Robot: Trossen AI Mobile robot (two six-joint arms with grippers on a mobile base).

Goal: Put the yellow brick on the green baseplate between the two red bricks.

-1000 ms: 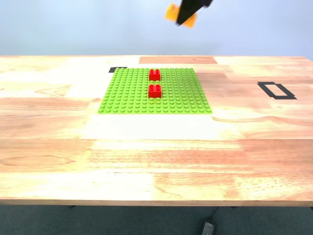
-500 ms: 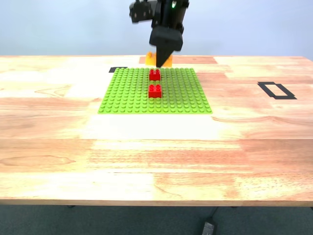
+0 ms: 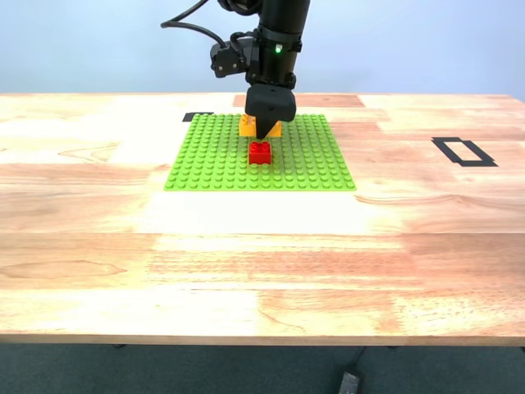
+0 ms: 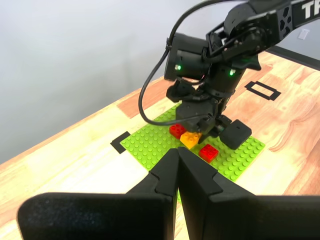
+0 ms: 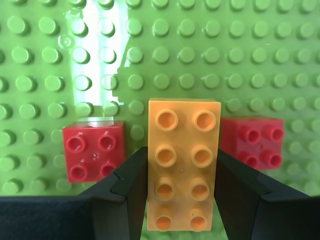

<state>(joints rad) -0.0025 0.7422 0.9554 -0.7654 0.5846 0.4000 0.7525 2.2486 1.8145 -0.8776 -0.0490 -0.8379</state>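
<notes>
Hard, light plastic, the yellow brick (image 5: 183,171) sits pinched across its long sides by my second hand (image 5: 180,185), between the 2 red bricks (image 5: 94,150); my first hand (image 4: 178,165) is pressed together.

Light wooden table (image 3: 262,271) with patchy planks, black tape rectangle (image 3: 464,152) near its edge on the exterior view's right. Plain pale blue wall (image 3: 426,45) behind; dark floor (image 3: 246,369) below.

One yellow brick (image 5: 183,170) is held above and two red bricks (image 5: 93,150) (image 5: 253,142) are on one green baseplate (image 3: 213,156). The table (image 3: 262,254) carries two black tape marks (image 3: 464,151) (image 3: 192,117).
</notes>
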